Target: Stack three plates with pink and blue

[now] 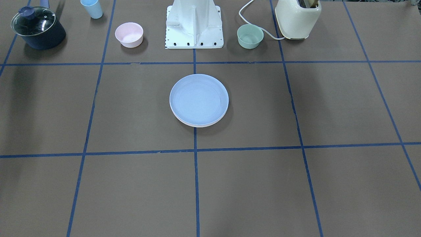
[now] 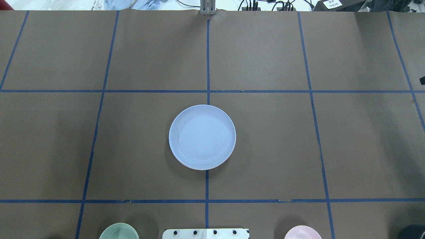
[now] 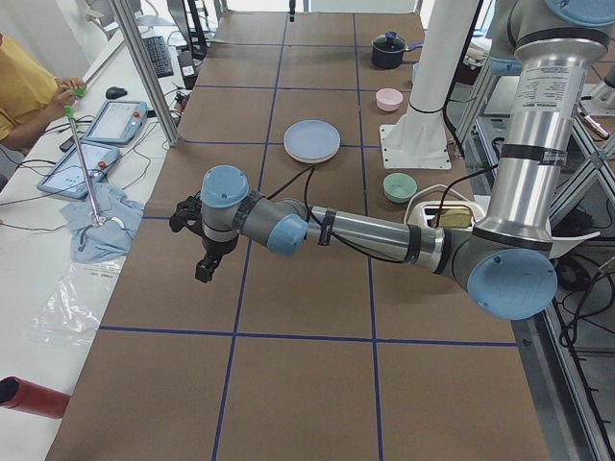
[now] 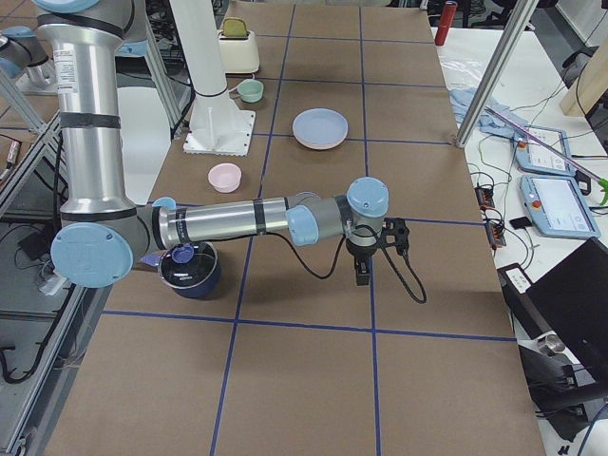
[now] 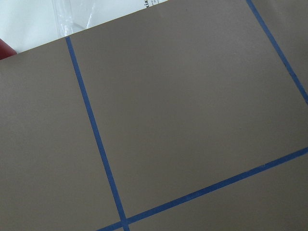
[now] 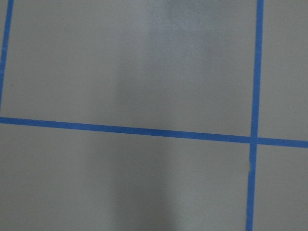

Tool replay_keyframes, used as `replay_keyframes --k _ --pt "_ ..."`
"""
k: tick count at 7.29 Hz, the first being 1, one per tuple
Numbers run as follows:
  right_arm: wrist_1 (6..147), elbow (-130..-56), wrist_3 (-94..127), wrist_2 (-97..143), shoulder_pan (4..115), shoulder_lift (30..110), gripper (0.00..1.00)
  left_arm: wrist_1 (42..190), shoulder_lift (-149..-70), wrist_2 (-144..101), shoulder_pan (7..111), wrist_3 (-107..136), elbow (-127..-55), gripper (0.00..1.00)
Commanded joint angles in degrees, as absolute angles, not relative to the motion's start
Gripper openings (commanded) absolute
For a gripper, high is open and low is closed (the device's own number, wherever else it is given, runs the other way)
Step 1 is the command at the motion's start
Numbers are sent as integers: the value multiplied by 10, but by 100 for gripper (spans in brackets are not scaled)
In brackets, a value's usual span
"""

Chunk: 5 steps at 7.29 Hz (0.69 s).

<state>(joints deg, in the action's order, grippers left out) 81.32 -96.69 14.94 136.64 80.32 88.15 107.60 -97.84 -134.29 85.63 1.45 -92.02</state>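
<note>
Brown surface (image 1: 296, 184) gridded with blue tape (image 1: 196, 184): the left pincer (image 3: 205, 267) and right pincer (image 4: 363, 274) hang fingers-down off outstretched, near-level forearms (open or closed, I cannot tell). Well apart from both, the blue plate (image 1: 199, 98) lies flat, face up, at centre, paler rims (image 1: 197, 125) showing beneath.

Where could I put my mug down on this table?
Bare squares flank the plate stack and fill the row farthest from the robot's base. Crowded beside it: pot, cup, pink bowl, green bowl, toaster.
</note>
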Motion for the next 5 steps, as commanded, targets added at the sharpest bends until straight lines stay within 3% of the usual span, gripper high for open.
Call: replay_keyframes --k 1,5 --pt "813 -981 154 1380 790 878 100 1075 -972 -1343 856 14 -936 100" --pt "796 -948 152 1258 722 860 100 1078 -955 -1353 854 15 -956 100"
